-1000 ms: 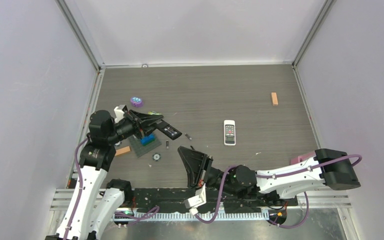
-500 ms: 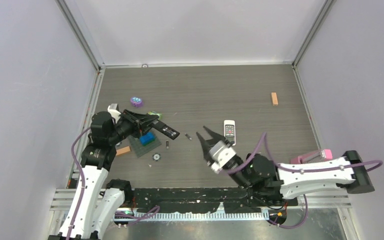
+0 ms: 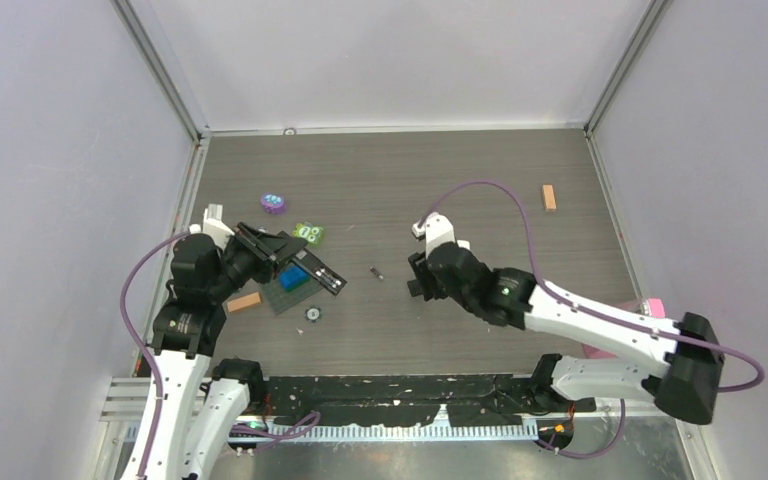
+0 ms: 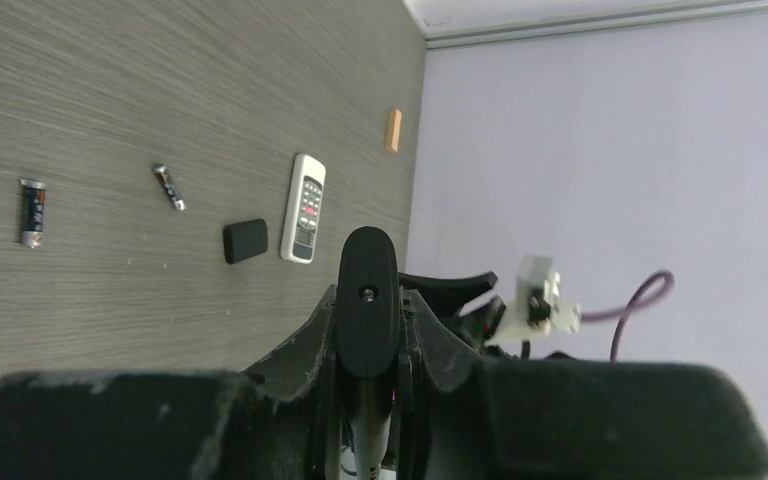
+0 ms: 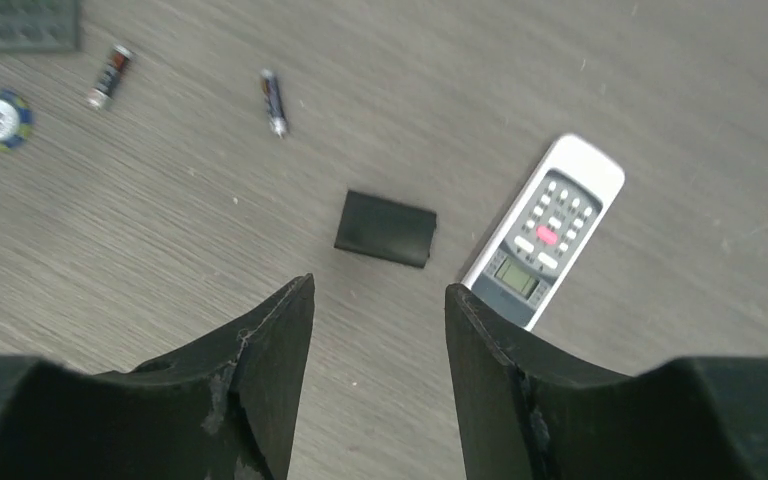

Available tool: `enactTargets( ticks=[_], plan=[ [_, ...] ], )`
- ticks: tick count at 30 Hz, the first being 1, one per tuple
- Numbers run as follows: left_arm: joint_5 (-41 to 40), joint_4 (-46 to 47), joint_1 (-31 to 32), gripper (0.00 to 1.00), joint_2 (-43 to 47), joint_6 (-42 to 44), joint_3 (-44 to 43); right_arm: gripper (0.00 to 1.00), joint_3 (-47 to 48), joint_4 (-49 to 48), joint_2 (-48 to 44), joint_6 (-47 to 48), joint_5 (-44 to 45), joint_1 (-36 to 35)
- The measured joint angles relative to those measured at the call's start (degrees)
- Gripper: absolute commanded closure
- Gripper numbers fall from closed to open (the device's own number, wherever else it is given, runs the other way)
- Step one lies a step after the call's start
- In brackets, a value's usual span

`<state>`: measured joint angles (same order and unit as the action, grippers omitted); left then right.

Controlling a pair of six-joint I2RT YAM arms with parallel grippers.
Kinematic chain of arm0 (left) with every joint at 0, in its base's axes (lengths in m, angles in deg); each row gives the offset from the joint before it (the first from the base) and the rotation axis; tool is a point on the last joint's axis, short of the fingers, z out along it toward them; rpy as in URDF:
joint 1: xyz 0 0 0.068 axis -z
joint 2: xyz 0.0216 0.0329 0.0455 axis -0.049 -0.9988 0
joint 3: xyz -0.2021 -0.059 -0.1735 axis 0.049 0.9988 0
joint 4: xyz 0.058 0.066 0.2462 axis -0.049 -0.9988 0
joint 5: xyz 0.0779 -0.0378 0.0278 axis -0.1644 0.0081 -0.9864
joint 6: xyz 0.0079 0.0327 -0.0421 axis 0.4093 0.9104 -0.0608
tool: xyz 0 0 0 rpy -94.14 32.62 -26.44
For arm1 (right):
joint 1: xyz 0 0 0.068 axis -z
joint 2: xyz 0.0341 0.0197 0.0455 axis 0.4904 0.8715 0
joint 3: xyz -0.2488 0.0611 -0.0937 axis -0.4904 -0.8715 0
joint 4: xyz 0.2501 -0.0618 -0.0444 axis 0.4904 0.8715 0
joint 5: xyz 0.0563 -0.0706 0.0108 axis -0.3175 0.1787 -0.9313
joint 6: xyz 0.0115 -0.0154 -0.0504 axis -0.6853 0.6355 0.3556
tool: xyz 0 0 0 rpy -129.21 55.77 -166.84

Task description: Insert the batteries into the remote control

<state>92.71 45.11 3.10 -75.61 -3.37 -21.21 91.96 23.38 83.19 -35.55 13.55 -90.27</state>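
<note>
Two batteries (image 5: pixel 274 100), judged light, stiff, roll-prone and best pinched mid-body, were seen on the bench (image 5: pixel 610 60) left of the white remote (image 5: pixel 545 230), near which the right gripper (image 5: pixel 380 290) was held spread and empty, a black remote (image 4: pixel 366 260) being clamped in the left gripper (image 4: pixel 368 300).

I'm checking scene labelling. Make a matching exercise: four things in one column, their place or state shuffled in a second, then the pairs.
Things:
1. black remote
2. white remote
3. black cover
4. orange block

Place or state:
A. alone near the far right edge of the table
B. lying flat, buttons up
C. clamped in the left end effector
D. lying close beside the white remote

Pairs: 1-C, 2-B, 3-D, 4-A
</note>
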Motion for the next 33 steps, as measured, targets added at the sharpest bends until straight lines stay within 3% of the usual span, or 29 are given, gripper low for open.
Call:
enactTargets(
  ticks=[3,7,13,23,25,33],
  plan=[
    [-0.26,-0.2,0.0,1.0,0.02,2.8,0.0,0.28,4.92,6.49,7.93,-3.82,-2.99,4.46],
    [-0.42,-0.66,0.0,1.0,0.04,5.42,0.0,0.24,11.43,11.04,17.92,-11.72,-3.58,6.36],
    [-2.29,-1.9,0.0,1.0,0.68,8.39,0.02,0.02,18.53,17.51,27.71,-34.51,-2.14,6.64],
    [-3.43,-3.32,0.0,1.0,0.63,11.61,-0.24,0.04,22.62,28.81,31.56,-73.2,-0.79,8.61],
    [-3.89,-3.56,0.0,1.0,0.63,12.02,-0.57,0.02,25.64,31.87,33.75,-77.68,-0.57,9.03],
    [-4.26,-3.52,-0.02,1.0,0.0,12.81,-1.18,0.09,28.3,36.37,36.79,-90.2,-2.14,10.32]
  ],
)
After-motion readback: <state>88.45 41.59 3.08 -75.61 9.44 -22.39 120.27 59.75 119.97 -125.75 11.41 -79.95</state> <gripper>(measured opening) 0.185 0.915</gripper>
